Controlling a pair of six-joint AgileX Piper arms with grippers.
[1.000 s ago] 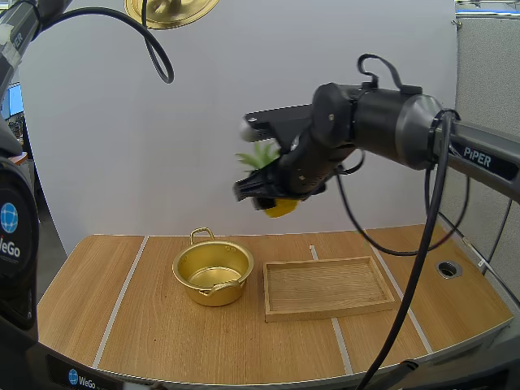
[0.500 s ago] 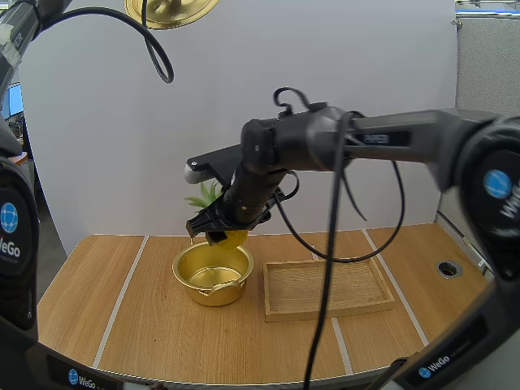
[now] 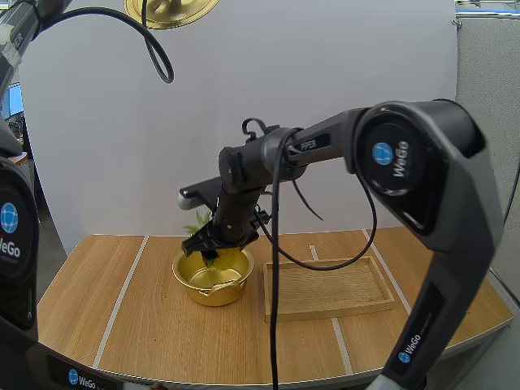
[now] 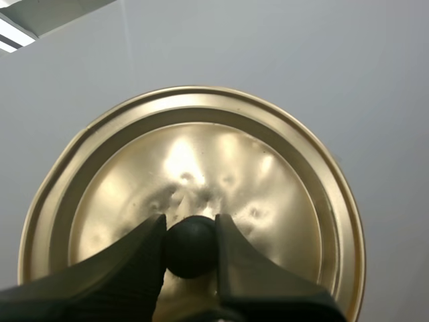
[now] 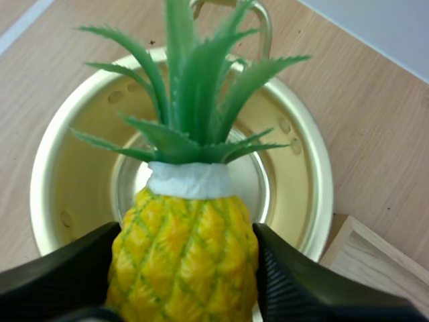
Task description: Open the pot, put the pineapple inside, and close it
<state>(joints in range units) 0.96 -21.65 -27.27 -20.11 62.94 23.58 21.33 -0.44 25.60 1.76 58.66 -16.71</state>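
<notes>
Our right gripper (image 5: 184, 272) pinches the pineapple (image 5: 184, 235) over the open pot (image 5: 305, 194); our left gripper (image 4: 191, 231) pinches the lid (image 4: 275, 168) by its knob (image 4: 191, 248).

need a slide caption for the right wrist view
Right claw holds the pineapple over the open gold pot, a wooden tray beside it.

wooden table (image 3: 138, 325), gold pot (image 3: 203, 286) standing on it, wooden tray (image 3: 325, 288) just beside
</notes>
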